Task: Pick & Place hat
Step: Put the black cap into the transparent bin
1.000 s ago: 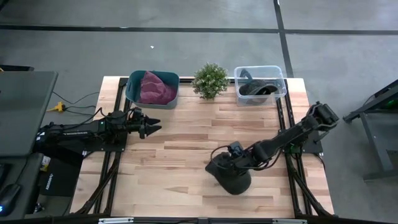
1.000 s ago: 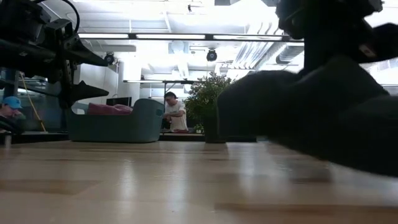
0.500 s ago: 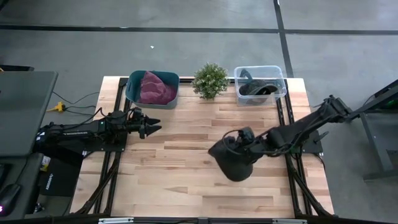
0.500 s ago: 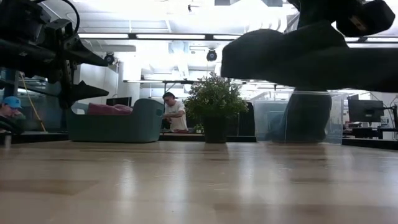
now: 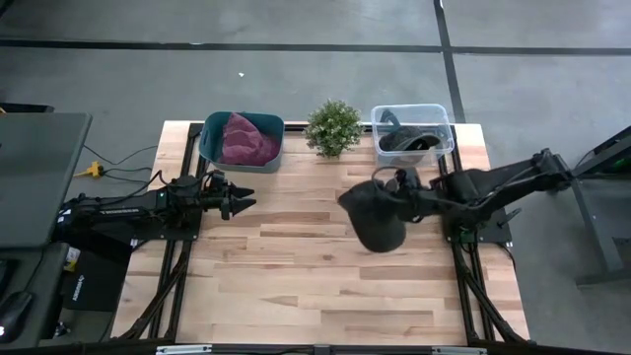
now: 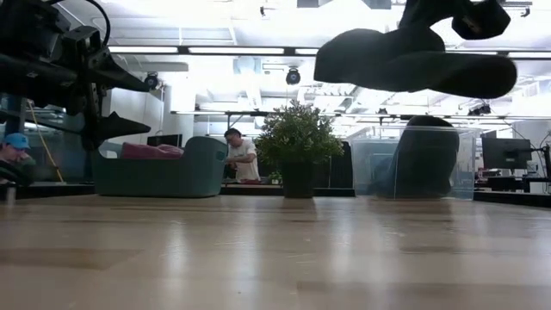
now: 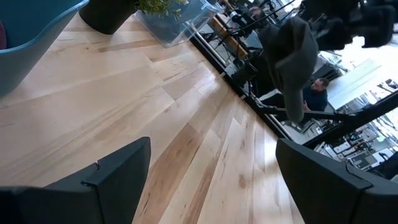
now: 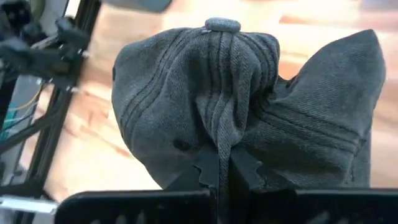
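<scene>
— Dark grey denim, that hat (image 5: 375, 217); where is it hanging?

— Up in the air over the wooden table (image 5: 296, 286), held by the right gripper (image 5: 399, 187). From above it sits over the right half of the boards, near the clear plastic bin (image 5: 412, 133) and in front of it. In the low view the hat (image 6: 413, 62) floats well above the tabletop, touching nothing beneath.

— How does the gripper have hold of it?

— Pinched. In the right wrist view the two toothed fingers (image 8: 205, 171) are closed tight on a fold of cloth, with the crown and its top button (image 8: 222, 25) bulging out beyond them.

— And the clear bin?

— It stands at the far edge of the table and has another dark item inside. Beside it is a small potted plant (image 5: 332, 126), then a teal tub (image 5: 242, 140) with a magenta cloth (image 5: 246, 138) in it.

— The other arm?

— The left gripper (image 5: 237, 197) waits over the left side of the table, in front of the teal tub. Its fingers (image 7: 118, 171) are spread apart in its wrist view, with nothing between them; past them the hat (image 7: 292, 53) shows dangling in the distance.

— Anyone around?

— A person (image 6: 244, 157) in a light shirt shows in the room behind the table, between the tub and the plant in the low view.
</scene>
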### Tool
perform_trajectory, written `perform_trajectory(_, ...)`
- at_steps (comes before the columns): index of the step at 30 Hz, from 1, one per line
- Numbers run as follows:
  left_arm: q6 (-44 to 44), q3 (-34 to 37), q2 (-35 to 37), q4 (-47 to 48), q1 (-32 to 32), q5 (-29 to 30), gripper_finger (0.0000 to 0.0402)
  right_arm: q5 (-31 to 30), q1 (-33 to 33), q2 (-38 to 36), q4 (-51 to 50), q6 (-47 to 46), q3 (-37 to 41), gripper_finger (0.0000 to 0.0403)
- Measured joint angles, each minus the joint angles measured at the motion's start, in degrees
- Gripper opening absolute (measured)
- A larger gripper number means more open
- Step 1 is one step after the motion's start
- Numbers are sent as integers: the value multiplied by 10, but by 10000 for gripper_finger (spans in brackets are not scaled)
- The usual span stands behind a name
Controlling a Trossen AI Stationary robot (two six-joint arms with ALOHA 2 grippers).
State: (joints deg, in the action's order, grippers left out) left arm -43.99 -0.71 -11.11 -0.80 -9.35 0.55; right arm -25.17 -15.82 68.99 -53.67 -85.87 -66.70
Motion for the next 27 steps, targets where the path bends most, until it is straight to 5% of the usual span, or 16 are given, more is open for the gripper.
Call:
perform_trajectory(17,0,0,0,0,0,0,337,21,199,-137,-41,195,-2,0)
perform_trajectory(27,0,0,0,0,0,0,337,57,370,-134,-100,403,-146,0)
